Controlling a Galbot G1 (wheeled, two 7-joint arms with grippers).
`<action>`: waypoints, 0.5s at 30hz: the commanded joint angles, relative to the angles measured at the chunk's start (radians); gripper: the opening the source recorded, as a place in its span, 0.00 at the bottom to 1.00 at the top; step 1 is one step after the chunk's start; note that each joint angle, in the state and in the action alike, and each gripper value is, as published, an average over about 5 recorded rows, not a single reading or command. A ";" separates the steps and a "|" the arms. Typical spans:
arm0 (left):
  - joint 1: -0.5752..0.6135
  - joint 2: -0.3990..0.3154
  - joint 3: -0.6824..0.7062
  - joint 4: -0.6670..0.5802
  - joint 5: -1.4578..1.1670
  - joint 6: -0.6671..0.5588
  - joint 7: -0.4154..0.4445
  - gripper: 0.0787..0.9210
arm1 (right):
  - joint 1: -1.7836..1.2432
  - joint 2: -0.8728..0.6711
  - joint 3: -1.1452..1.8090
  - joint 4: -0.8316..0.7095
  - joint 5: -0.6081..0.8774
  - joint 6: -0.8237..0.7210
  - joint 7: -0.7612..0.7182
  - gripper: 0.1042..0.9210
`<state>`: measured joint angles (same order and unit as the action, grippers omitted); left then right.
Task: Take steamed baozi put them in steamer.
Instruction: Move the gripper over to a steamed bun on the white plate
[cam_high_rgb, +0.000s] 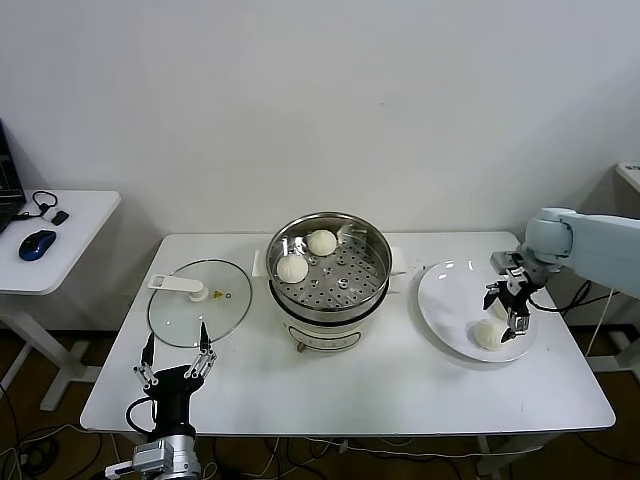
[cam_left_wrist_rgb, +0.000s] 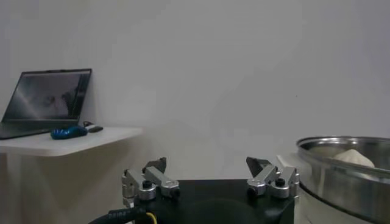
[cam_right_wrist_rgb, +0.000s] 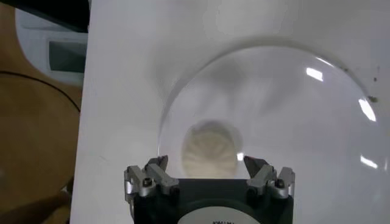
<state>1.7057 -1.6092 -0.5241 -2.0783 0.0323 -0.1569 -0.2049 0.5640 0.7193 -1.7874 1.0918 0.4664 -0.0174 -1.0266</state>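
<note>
The steel steamer (cam_high_rgb: 328, 268) stands mid-table with two baozi on its perforated tray, one at the back (cam_high_rgb: 322, 242) and one at the left (cam_high_rgb: 292, 268). Two more baozi (cam_high_rgb: 489, 333) lie on the white plate (cam_high_rgb: 450, 295) at the right. My right gripper (cam_high_rgb: 508, 312) hangs open just above the plate, over the baozi. In the right wrist view one baozi (cam_right_wrist_rgb: 210, 151) sits between the open fingers of the gripper (cam_right_wrist_rgb: 203, 162). My left gripper (cam_high_rgb: 175, 360) is open and empty at the table's front left. Its wrist view shows the gripper (cam_left_wrist_rgb: 207, 164), the steamer rim (cam_left_wrist_rgb: 347, 176) and a baozi (cam_left_wrist_rgb: 352, 157).
A round glass lid (cam_high_rgb: 198, 302) with a white handle lies left of the steamer. A side table (cam_high_rgb: 80, 215) at far left holds a blue mouse (cam_high_rgb: 38, 244) and a laptop (cam_left_wrist_rgb: 49, 97). The plate reaches close to the table's right edge.
</note>
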 joint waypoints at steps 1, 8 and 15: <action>-0.001 -0.049 -0.002 0.003 0.000 -0.002 -0.002 0.88 | -0.105 -0.001 0.073 -0.079 -0.038 0.016 0.006 0.88; -0.001 -0.049 -0.003 0.008 0.000 -0.009 -0.003 0.88 | -0.126 0.014 0.099 -0.111 -0.046 0.027 0.007 0.88; 0.000 -0.049 -0.005 0.004 0.001 -0.011 -0.003 0.88 | -0.143 0.030 0.118 -0.128 -0.056 0.028 0.007 0.88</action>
<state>1.7057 -1.6091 -0.5285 -2.0721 0.0324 -0.1674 -0.2077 0.4547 0.7436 -1.6992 0.9966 0.4247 0.0053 -1.0205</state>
